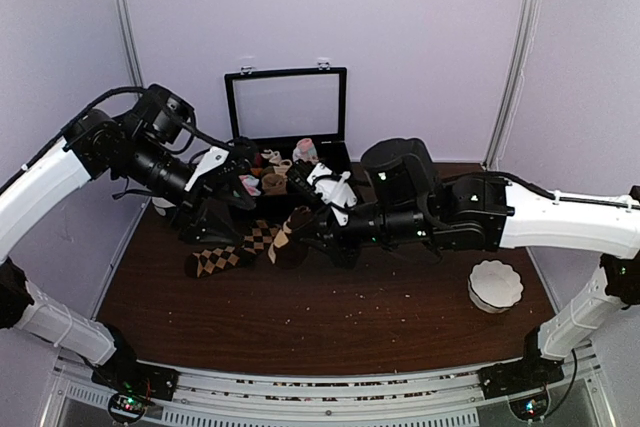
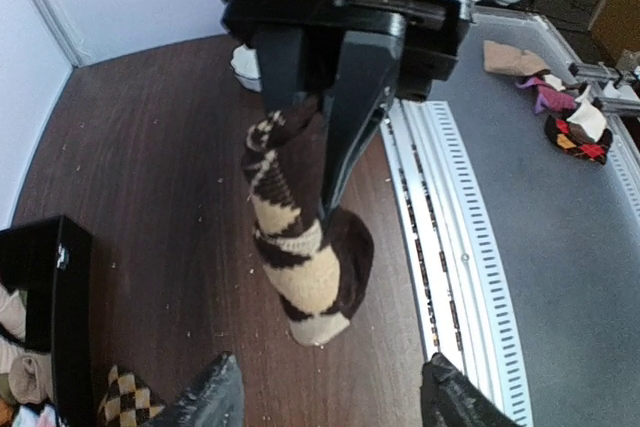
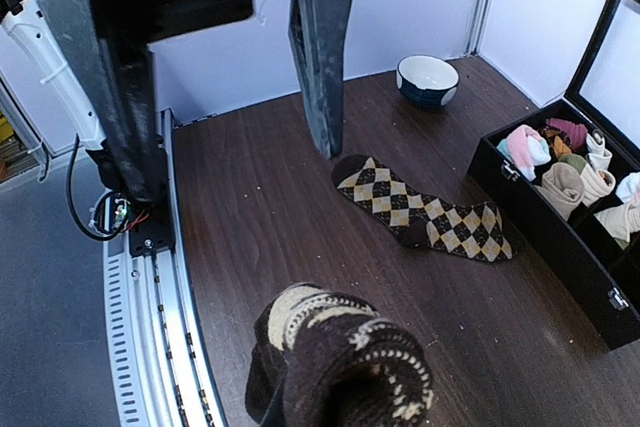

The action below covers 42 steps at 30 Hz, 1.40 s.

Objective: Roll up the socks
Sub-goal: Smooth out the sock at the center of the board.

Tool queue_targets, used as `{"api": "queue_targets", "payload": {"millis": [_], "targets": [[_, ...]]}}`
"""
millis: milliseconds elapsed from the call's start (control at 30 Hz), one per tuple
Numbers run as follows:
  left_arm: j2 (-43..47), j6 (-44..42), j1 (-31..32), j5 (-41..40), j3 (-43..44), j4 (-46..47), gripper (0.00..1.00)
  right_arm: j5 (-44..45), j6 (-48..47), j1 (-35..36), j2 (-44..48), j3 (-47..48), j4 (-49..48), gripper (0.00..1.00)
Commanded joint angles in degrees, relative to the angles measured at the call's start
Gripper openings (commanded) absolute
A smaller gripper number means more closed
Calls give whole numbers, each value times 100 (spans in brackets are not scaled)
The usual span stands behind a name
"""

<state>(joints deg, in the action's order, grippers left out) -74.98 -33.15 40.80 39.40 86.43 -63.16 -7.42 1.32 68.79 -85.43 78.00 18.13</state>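
One of the socks [image 1: 222, 258], dark brown with tan diamonds, lies flat on the table; the right wrist view shows it stretched out [image 3: 420, 209]. The other sock [image 2: 300, 257] hangs bunched, its toe well above the wood. My right gripper [image 1: 308, 229] is shut on its upper part, and the left wrist view shows those black fingers [image 2: 345, 117] pinching the fabric. In the right wrist view the bunched sock [image 3: 340, 362] hides the fingertips. My left gripper [image 2: 325, 402] stands open to the left of it with nothing between its fingers; it also shows from above [image 1: 238, 185].
An open black box [image 1: 232, 107] of small sock rolls stands at the back, its front wall [image 3: 540, 217] near the flat sock. A white bowl [image 1: 495, 285] sits at the right and a dark bowl [image 3: 428, 79] at the left. A metal rail [image 2: 450, 217] runs along the near edge.
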Motion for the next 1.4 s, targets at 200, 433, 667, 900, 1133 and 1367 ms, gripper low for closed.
{"api": "queue_targets", "payload": {"millis": [200, 433, 667, 900, 1133, 1367], "targets": [[-551, 223, 47, 1360, 332, 209, 59, -174, -181, 203, -212, 473, -46, 0], [-573, 362, 189, 1216, 179, 448, 60, -168, -172, 213, -339, 596, -129, 0], [-688, 444, 280, 900, 130, 620, 49, -109, -132, 218, -509, 830, -53, 0], [-670, 352, 280, 676, 163, 543, 37, -97, -150, 217, -423, 723, 47, 0], [-729, 8, 280, 806, 324, 159, 35, -78, -168, 222, -276, 621, 72, 0], [-881, -259, 285, 732, 453, -135, 50, -187, -172, 222, -275, 612, 103, 0]]}}
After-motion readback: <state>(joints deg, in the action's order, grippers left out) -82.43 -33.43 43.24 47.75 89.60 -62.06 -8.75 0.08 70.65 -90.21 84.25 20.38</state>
